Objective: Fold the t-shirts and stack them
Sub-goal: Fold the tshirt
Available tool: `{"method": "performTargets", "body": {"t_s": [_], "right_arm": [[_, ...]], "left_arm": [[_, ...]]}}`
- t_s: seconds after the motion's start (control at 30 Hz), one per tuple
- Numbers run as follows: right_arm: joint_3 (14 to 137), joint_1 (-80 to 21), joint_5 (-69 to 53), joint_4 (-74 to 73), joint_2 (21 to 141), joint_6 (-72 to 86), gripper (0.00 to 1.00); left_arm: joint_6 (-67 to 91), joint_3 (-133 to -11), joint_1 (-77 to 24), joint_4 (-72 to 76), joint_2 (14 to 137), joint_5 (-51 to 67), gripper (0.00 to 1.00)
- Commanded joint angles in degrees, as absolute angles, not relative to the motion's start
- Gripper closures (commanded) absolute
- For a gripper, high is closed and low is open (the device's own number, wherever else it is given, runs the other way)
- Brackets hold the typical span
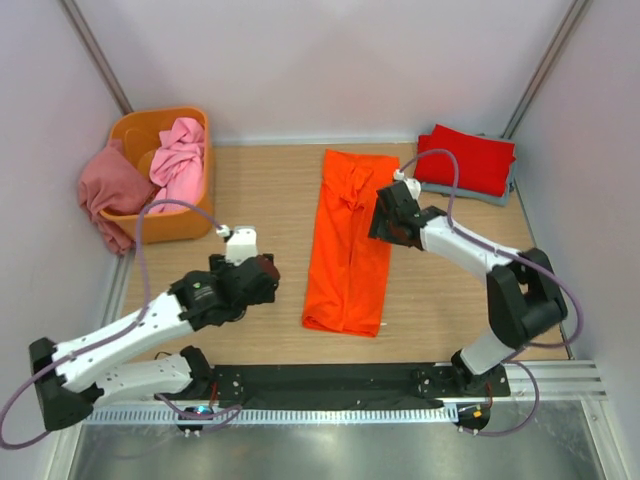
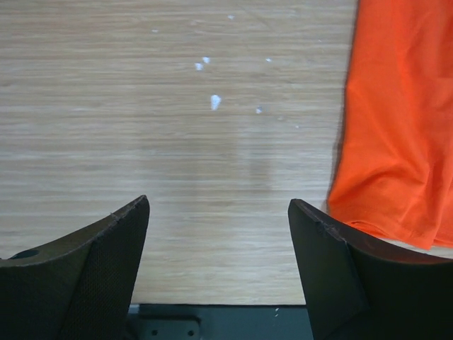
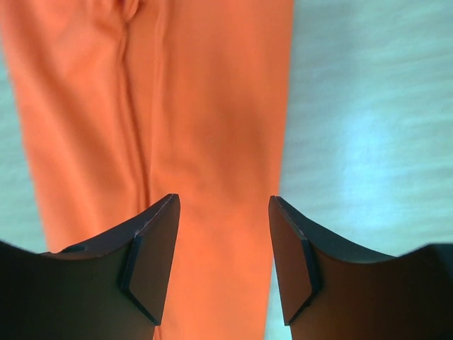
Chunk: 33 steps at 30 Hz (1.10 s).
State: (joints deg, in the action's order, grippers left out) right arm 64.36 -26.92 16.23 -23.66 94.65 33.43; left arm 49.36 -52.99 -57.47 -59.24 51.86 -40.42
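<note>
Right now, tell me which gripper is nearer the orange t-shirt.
Right. The right gripper hangs over the orange t-shirt at its right edge, jaws apart, cloth beneath them. The left gripper is off the shirt's left side, open over bare table, not touching it.

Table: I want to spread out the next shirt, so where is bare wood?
Widest bare patch: between the orange tub and the orange t-shirt, ahead of the left gripper. A narrower strip lies right of that shirt, nearer than the red t-shirt, but the right arm reaches across it. The far corners are crowded.
</note>
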Motion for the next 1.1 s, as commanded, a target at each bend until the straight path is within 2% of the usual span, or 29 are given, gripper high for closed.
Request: {"method": "performTargets", "body": {"t_s": [0.0,0.17,0.27,0.53,0.8,1.07], "right_arm": [[56.5,-27.1,6.9,-16.4,87.6,35.9,0.41],[50.5,-27.2,-3.8,-12.0,83.0,36.2,0.42],[47.7,-27.2,-7.6,-9.2,81.9,37.6,0.42],[45.0,-26.2,-9.0,-8.4,86.0,37.1,0.43],[39.7,-20.7,-11.3,-5.3,88.9,36.1,0.44],[39.5,-18.4,-11.5,-5.2,92.7,34.9,0.45]], "left_arm": [[47.8,-50.6,-56.8,-41.2,59.1,-36.5,0.21],[44.7,-54.5,-53.3,-24.5,73.3,-25.1,0.28],[44.7,-57.0,-51.7,-20.9,84.8,-21.0,0.31],[47.9,-54.9,-50.8,-9.6,96.0,-8.7,0.37],[49.0,-47.6,-50.7,-9.7,93.2,-11.2,0.38],[48.3,-42.6,-50.6,-19.2,88.3,-20.4,0.38]]}}
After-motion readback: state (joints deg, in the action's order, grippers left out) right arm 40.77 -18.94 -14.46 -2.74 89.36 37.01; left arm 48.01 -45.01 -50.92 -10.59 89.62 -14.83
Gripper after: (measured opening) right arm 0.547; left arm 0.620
